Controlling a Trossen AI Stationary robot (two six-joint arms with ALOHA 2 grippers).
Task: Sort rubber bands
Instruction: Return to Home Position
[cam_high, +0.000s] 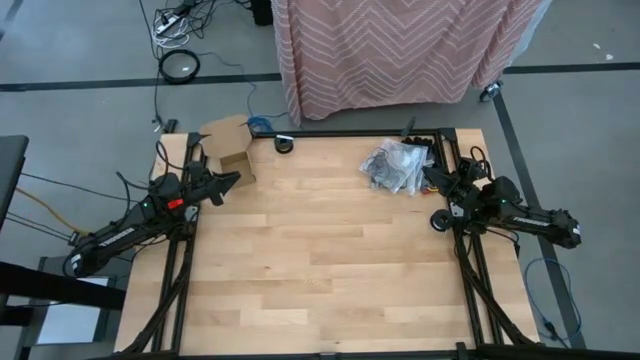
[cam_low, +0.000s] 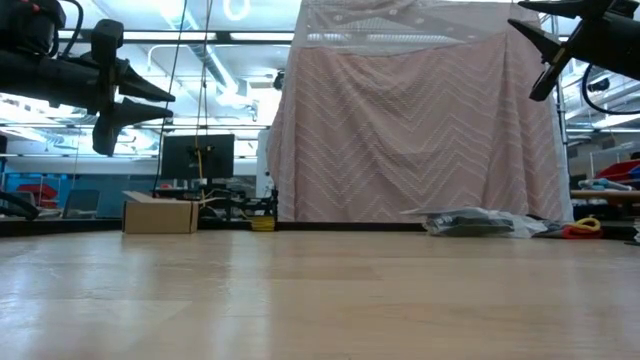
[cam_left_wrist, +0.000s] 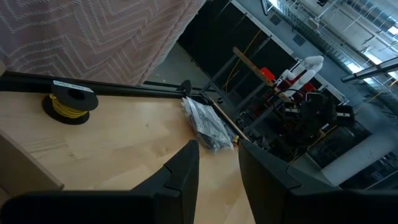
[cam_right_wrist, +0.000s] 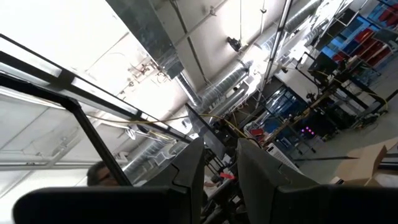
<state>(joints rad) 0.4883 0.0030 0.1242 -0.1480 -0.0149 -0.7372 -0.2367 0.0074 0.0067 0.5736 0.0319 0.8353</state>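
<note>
- since nothing lies loose on the wood, the rubber bands (cam_high: 388, 174) look all bagged to me. they only show as a dark mass inside the pile of clear bags (cam_high: 405, 158) near the far right corner of the table (cam_high: 320, 270)
- can't tell from here whether the bag zips are shut
- right gripper (cam_right_wrist: 217, 149) is at the right edge, just beside that pile. it's raised well off the wood and tilted up toward the ceiling, fingers a small gap apart with nothing in them
- left gripper (cam_left_wrist: 217, 144) hangs over the left edge near the cardboard box (cam_high: 228, 145), high up and aimed across at the bags, also slightly parted and empty
- a spool of yellow wire (cam_left_wrist: 69, 102) sits at the far edge between box and bags, out of everyone's way
- my read: sorting is basically finished and the step in hand is just parking the arms
- the next move needs no grasp, only folding both arms to rest. the right one has to keep off the bag pile and the left one off the box
</note>
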